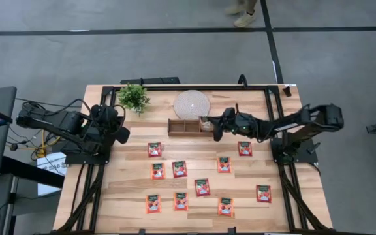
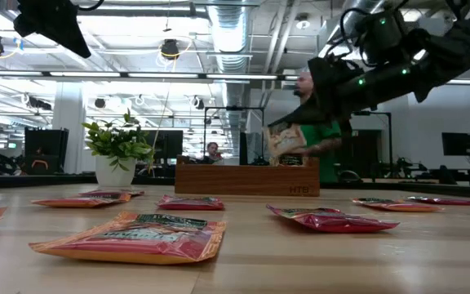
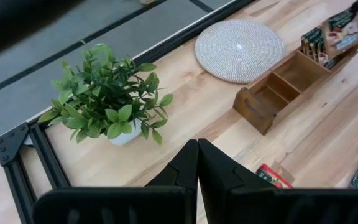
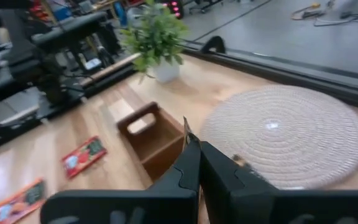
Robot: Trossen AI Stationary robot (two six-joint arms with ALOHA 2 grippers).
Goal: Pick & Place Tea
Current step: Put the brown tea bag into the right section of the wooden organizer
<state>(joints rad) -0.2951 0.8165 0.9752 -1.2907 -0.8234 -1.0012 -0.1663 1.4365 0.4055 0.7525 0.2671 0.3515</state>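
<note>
1. The right gripper [image 1: 215,126] reaches across to the right end of the wooden tray [image 1: 183,126], its fingers clamped on a pale beige tea sachet [image 2: 285,143] that hangs over the tray's rightmost compartment.
2. In the low view that sachet sits tilted, its lower edge about level with the tray's top rim; whether it touches the tray cannot be told.
3. The left wrist view shows a few sachets already standing upright in that same end compartment [image 3: 314,45]; the other two compartments look bare.
4. The left gripper [image 1: 122,134] waits at the left edge of the table, near the potted plant [image 1: 134,97], fingers pressed together on nothing.
5. Ten red-orange tea sachets [image 1: 202,187] lie flat and scattered across the front half of the wooden table [image 1: 292,202], well apart from one another.
6. A round white woven disc [image 1: 192,104] lies just behind the tray, between the plant and the right arm.
7. A person in a green top [image 2: 321,139] stands in the room behind the table.
</note>
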